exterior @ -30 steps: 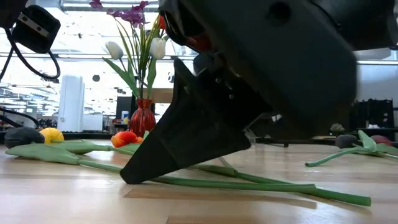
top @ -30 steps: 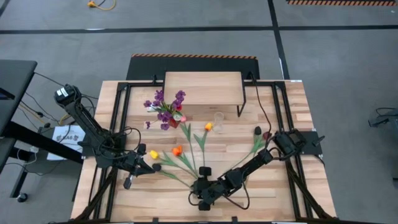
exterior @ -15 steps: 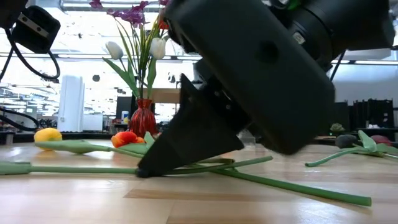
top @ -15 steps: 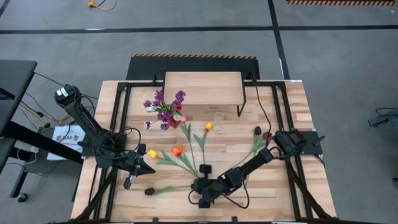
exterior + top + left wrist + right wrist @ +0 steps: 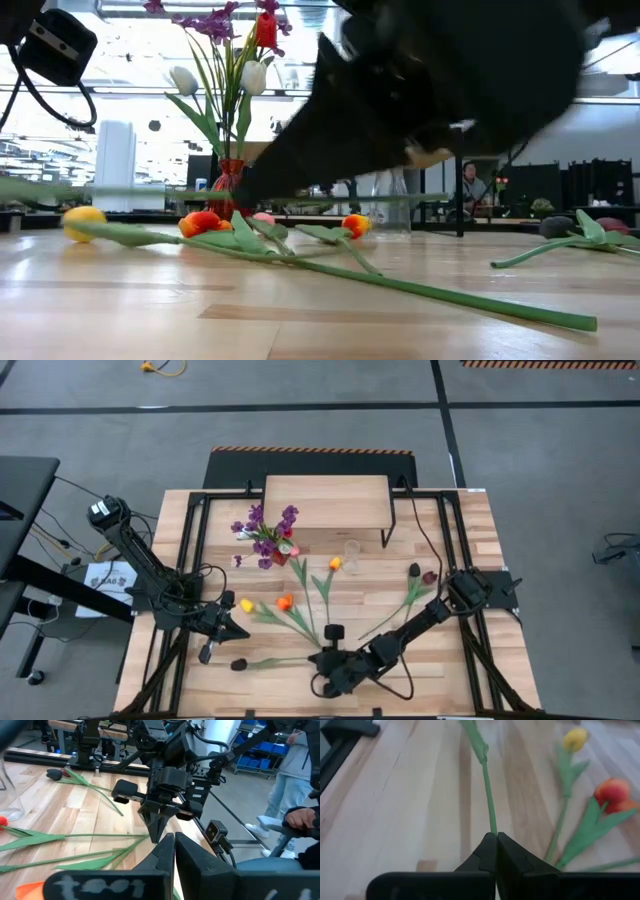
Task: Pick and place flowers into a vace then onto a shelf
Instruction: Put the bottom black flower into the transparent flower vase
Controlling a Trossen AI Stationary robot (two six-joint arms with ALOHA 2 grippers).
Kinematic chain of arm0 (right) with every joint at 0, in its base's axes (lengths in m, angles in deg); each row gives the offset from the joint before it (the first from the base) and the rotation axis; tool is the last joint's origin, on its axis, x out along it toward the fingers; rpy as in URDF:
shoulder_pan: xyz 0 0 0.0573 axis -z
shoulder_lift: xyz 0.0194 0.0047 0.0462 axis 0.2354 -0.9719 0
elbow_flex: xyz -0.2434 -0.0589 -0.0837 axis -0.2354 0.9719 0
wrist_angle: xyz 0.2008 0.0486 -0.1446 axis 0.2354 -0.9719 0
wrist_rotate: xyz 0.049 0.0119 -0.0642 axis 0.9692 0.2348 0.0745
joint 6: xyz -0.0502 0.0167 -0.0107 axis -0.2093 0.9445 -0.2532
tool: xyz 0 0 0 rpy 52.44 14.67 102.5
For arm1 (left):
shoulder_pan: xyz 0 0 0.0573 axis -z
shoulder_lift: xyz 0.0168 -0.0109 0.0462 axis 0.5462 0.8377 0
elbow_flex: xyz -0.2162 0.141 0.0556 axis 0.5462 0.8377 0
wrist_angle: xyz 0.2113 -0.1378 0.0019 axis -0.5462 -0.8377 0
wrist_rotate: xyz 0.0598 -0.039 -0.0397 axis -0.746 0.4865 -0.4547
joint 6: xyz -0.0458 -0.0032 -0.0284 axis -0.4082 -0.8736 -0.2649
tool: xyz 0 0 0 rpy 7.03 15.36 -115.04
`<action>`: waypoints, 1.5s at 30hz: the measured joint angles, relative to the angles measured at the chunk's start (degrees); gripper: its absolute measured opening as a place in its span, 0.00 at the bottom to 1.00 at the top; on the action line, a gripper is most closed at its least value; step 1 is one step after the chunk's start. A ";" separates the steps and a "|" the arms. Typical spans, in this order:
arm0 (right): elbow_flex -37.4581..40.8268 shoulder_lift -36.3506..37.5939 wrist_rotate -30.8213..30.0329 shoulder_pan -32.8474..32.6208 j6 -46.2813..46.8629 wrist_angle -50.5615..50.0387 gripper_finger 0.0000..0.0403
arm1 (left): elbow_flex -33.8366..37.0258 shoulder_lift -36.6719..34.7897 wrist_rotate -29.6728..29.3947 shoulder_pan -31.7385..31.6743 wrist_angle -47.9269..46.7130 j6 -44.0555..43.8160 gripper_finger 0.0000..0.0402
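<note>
A dark-headed tulip (image 5: 238, 664) on a long green stem (image 5: 150, 189) hangs level above the table near its front edge, with my right gripper (image 5: 318, 659) shut on the stem. My left gripper (image 5: 240, 632) waits shut at the table's left, touching nothing. A red vase (image 5: 280, 556) holding purple sprigs and tulips stands on the table in front of the light wood shelf (image 5: 325, 500). More tulips lie flat on the planks: yellow (image 5: 246, 606), orange (image 5: 285, 602) and maroon (image 5: 415, 570). My right gripper pinches the green stem (image 5: 493, 827) between its two fingertips, at the end away from the flower head. The fingers slant down from the table's right, roughly in line with the stem. The flower is lifted clear of the table, about level, its head toward the left.
A clear glass (image 5: 351, 550) stands to the right of the red vase. Loose stems and leaves (image 5: 400, 285) cross the middle of the table under the lifted flower. Black frame rails (image 5: 190, 540) run along both sides. A person (image 5: 295, 780) stands beyond the table's right edge.
My right gripper has taken hold of the dark tulip's stem on the table and risen with it, tipping and rolling a little. The flower first swung about on the planks, its head sliding toward the near edge, and now hangs level, clear of the table.
</note>
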 joint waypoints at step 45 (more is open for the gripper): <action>-24.52 2.30 -4.36 -6.46 -29.10 21.94 0.00 | 0.02 7.36 1.52 -3.12 17.63 11.94 0.00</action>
